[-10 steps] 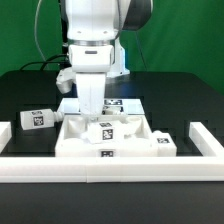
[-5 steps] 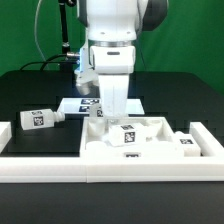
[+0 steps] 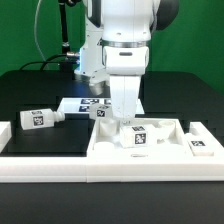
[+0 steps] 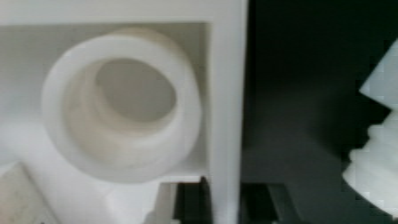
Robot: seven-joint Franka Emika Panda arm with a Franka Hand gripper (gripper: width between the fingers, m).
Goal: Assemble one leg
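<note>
A large flat white panel (image 3: 110, 150) with raised corner sockets lies at the table's front. My gripper (image 3: 124, 118) points straight down at the panel's back edge. In the wrist view the panel's thin wall (image 4: 226, 100) runs between my two dark fingers (image 4: 187, 205), so my gripper (image 4: 226, 202) is shut on it. A round socket (image 4: 121, 115) lies beside the wall. One tagged white leg (image 3: 139, 137) rests on the panel, another (image 3: 203, 148) at its right end. Two more legs lie on the black mat, one (image 3: 100, 113) beside my gripper and one (image 3: 38, 119) far left.
The marker board (image 3: 78, 104) lies flat behind the panel. A long white rail (image 3: 50, 171) runs along the table's front edge, with short white end pieces at the left (image 3: 4, 135) and the right (image 3: 205, 130). A green backdrop stands behind.
My gripper has moved toward the exterior view's right, and the panel has slid right with it, carrying the leg on it and pushing along the one at its right end. The two legs on the mat have stayed put.
</note>
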